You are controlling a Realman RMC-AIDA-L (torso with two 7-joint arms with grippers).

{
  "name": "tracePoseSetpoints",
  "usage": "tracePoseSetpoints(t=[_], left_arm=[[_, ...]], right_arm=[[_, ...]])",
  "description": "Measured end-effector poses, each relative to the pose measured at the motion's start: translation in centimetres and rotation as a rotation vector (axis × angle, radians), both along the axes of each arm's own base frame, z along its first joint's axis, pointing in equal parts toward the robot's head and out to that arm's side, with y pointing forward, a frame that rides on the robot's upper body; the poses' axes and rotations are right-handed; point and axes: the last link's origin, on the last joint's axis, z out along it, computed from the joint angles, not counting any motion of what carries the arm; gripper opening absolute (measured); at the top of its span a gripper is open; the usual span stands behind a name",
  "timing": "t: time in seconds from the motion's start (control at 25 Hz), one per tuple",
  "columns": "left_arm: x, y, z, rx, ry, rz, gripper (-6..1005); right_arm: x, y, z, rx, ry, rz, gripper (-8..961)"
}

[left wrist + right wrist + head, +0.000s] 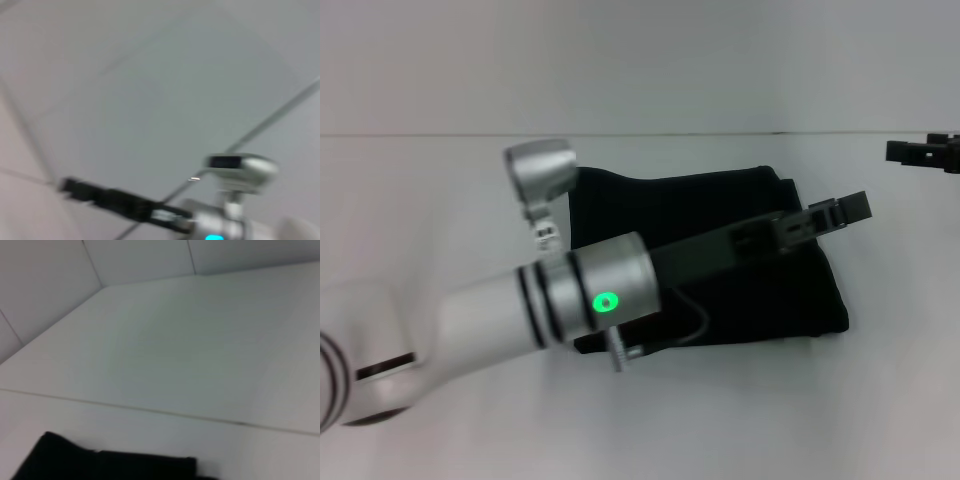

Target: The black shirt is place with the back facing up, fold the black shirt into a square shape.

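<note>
The black shirt (720, 215) lay folded into a compact, roughly square block at the centre of the white surface (440, 200). The left gripper (840, 212) was above it; finger state could not be determined. The right gripper (923, 152) was well to the right, finger state likewise undeterminable.

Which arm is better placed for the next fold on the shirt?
Left, probably. Its claw hangs over the black shirt, already folded small, while the right claw sits off at the table's far right edge.
</note>
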Motion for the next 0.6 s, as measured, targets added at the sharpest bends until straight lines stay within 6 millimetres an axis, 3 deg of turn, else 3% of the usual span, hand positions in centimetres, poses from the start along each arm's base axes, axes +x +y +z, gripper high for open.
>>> tracePoseSetpoints(t=[0.12, 0.16, 0.24, 0.32, 0.6], left_arm=[[-0.8, -0.5, 1.3, 0.012, -0.025, -0.047, 396], [-2.6, -0.5, 2.4, 0.054, -0.006, -0.043, 435], [-3.7, -0.5, 3.0, 0.083, 0.019, -0.033, 514], [-4.9, -0.3, 3.7, 0.117, 0.057, -0.026, 749], [-7.2, 0.7, 5.2, 0.192, 0.207, -0.039, 938]], right_arm=[[-0.6, -0.2, -0.6, -0.07, 0.052, -0.034, 827], [-0.7, -0.2, -0.7, -0.092, 0.069, -0.044, 827], [-1.1, -0.4, -1.4, -0.153, 0.11, -0.067, 827], [-1.3, -0.5, -2.0, -0.206, 0.138, -0.104, 827], [-1.9, -0.8, -4.9, -0.307, 0.158, -0.209, 828]])
